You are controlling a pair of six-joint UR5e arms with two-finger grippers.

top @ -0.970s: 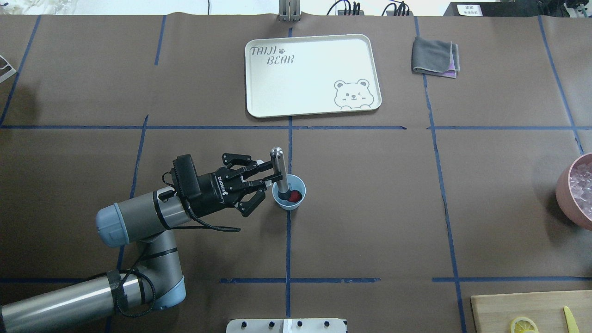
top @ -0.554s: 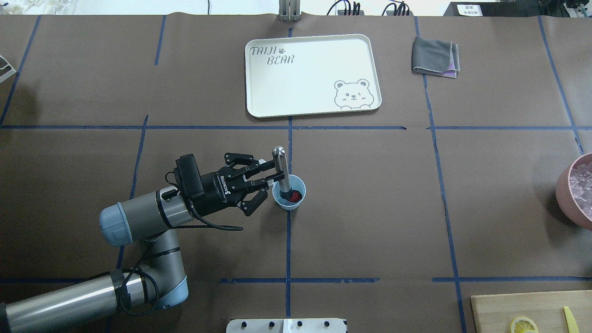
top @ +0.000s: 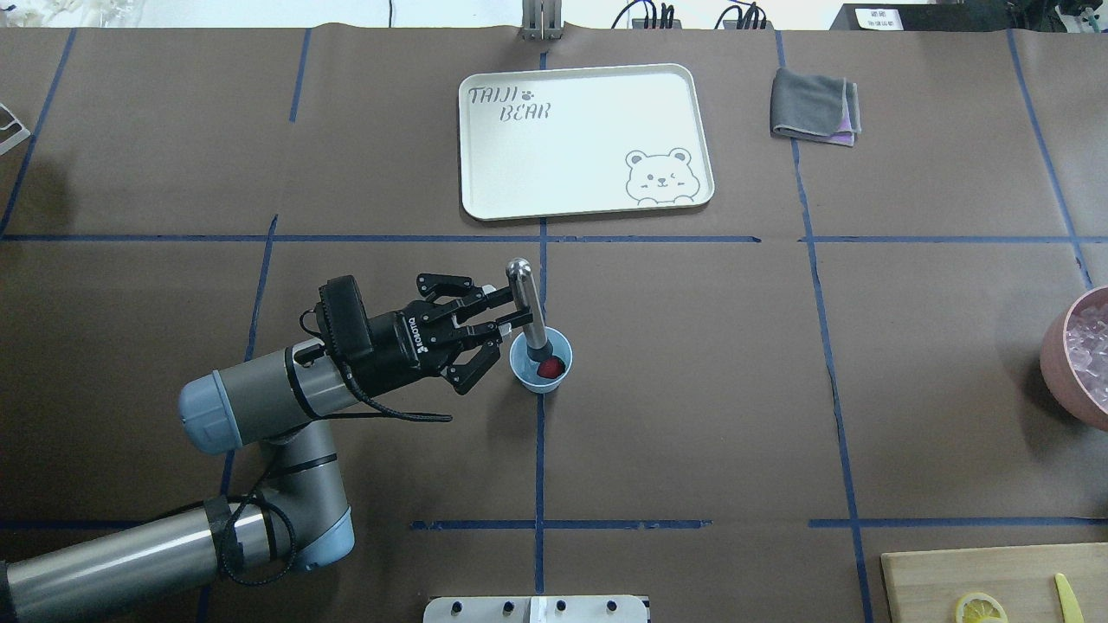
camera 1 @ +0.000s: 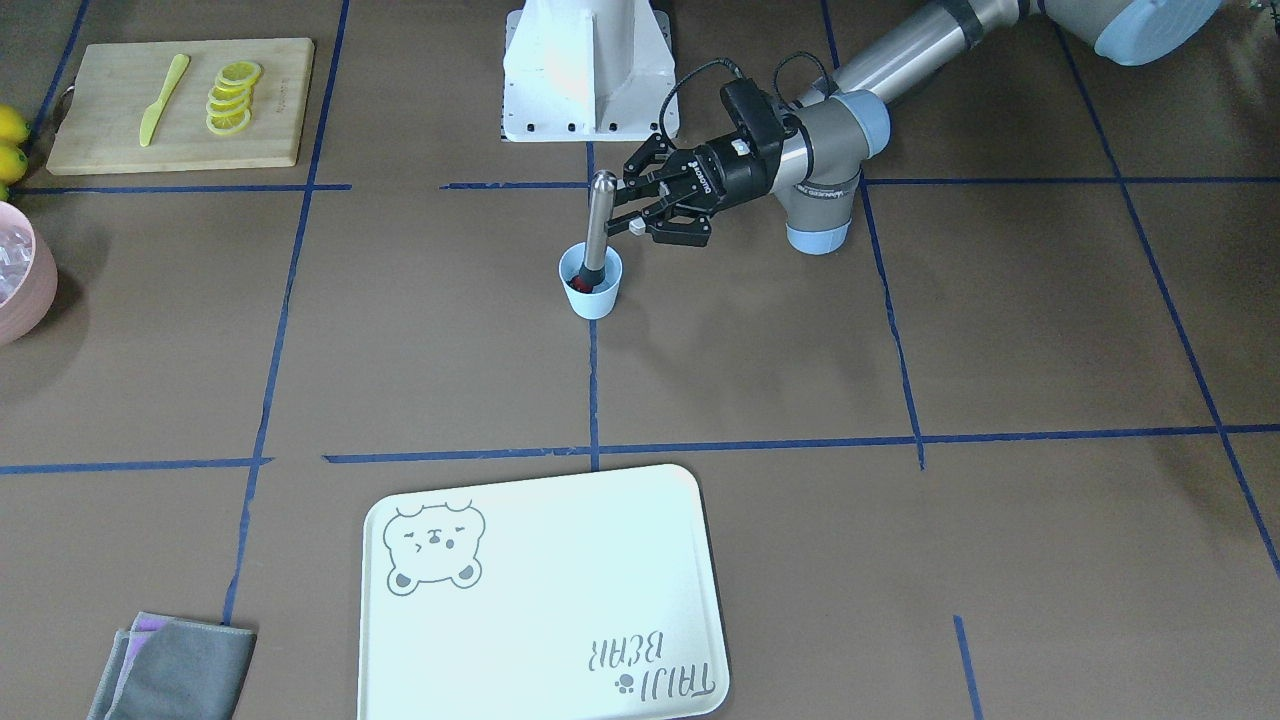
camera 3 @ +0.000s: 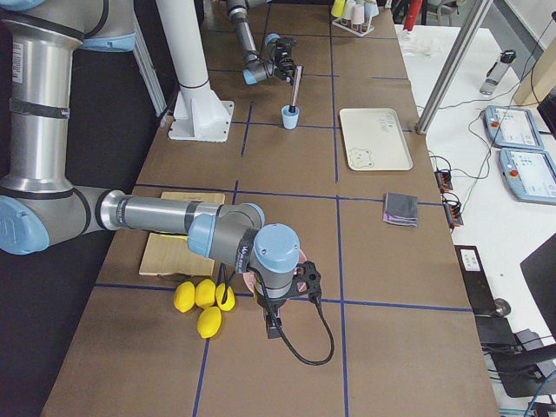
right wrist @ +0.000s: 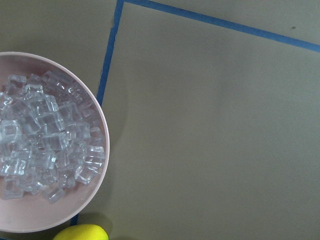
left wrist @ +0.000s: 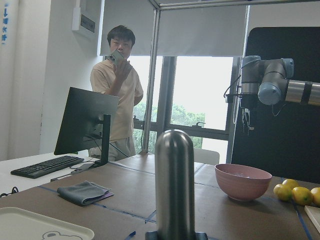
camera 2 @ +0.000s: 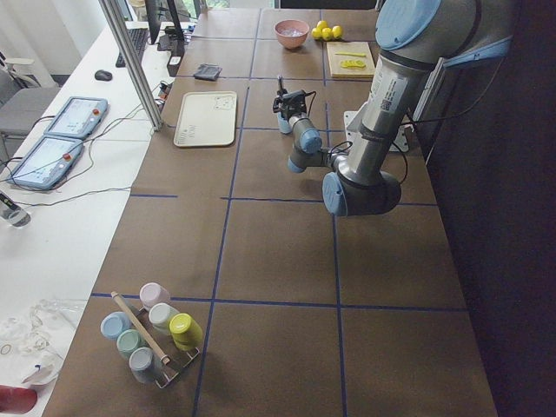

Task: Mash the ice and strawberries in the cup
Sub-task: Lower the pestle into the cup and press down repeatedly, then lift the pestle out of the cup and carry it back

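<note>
The light-blue cup stands on the brown table near the middle, with a red strawberry lump inside. A steel muddler leans in the cup, its dark foot beside the berry. My left gripper comes in from the left, shut on the muddler's shaft above the rim; the front view shows the left gripper level with the shaft. The ice I see fills a pink bowl at the table's right edge. My right gripper hangs over that bowl; its fingers are too small to read.
A white bear tray lies beyond the cup, a folded grey cloth to its right. A cutting board carries lemon slices and a yellow knife. Whole lemons sit by the bowl. A person stands across the table.
My left gripper has shifted a little towards the far side with the muddler. The muddler's foot has risen off the strawberry, which shows more now.
</note>
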